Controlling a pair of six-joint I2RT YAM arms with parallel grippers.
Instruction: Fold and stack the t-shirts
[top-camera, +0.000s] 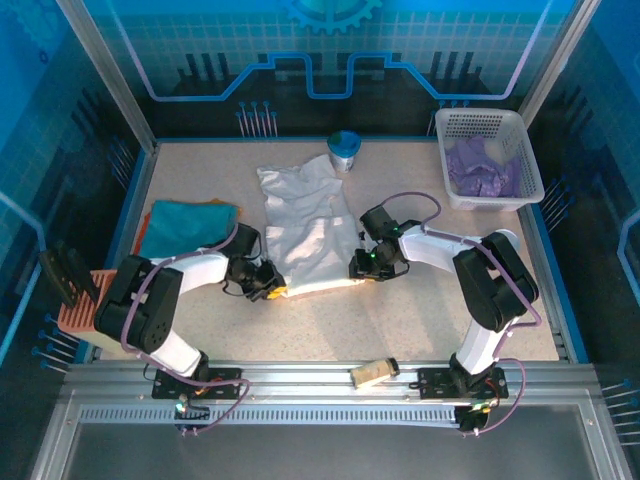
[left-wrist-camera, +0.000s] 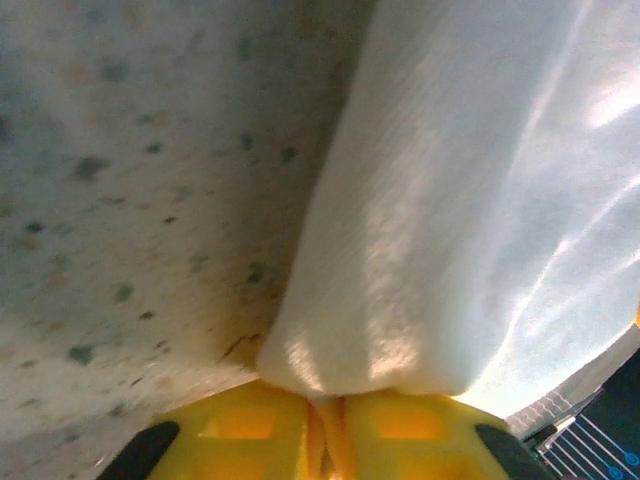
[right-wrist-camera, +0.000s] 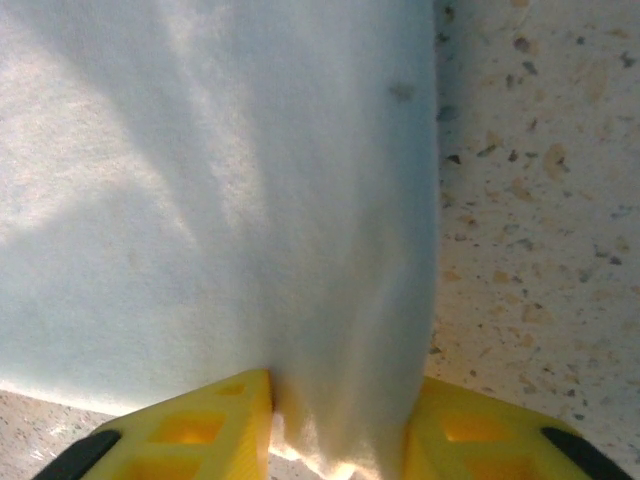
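Lying flattened at frame centre on worktop (top-camera: 420, 320): white t-shirt (top-camera: 305, 230). At its lower hem corners: left fingers (left-wrist-camera: 240, 435) pressing almost together on thin cloth, right fingers (right-wrist-camera: 190, 430) still open around the cloth, closing. Holding the left corner, closing on the right one, seemingly preparing to lift the hem for folding upward.

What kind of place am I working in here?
Probably a lab robot cell, not a home: aluminium frame rails, blue printed wall panels, and a white t-shirt and basket staged on a speckled table.

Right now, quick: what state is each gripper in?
The left gripper is closed, pinching the white t-shirt edge.
The right gripper is partly open, closing on a fold of the same shirt.
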